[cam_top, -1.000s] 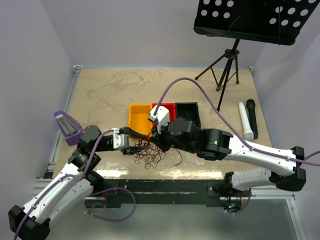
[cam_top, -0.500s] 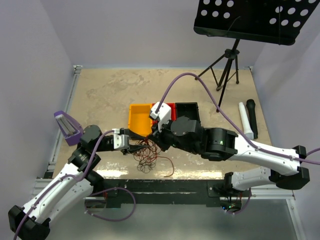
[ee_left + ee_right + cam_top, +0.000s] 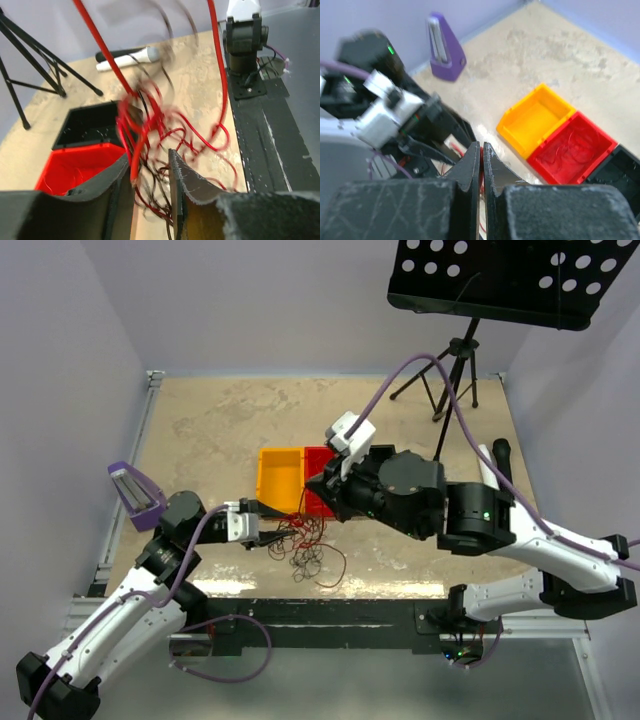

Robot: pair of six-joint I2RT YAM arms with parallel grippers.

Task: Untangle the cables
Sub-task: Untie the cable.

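The cables point(image 3: 306, 548) are a snarl of thin red and dark wires hanging above the table in front of the bins. My left gripper point(image 3: 264, 533) is in the air at the snarl's left edge. In the left wrist view its jaws point(image 3: 150, 161) stand apart, with red and dark strands point(image 3: 165, 131) running loosely through the gap. My right gripper point(image 3: 322, 488) hangs raised over the front of the red bin point(image 3: 316, 456). Its fingers point(image 3: 481, 146) are shut on a red cable point(image 3: 481, 161), which stretches taut up from the snarl point(image 3: 95, 35).
A yellow bin point(image 3: 280, 475), the red bin point(image 3: 570, 150) and a black bin point(image 3: 620, 170) stand side by side behind the snarl. A purple metronome point(image 3: 135, 495) is at the left. A music stand point(image 3: 455, 360) and two microphones point(image 3: 492, 480) are at the right.
My right gripper has risen and moved back and right toward the red bin, drawing a red strand up out of the snarl. The left gripper stayed put, its jaws a little narrower.
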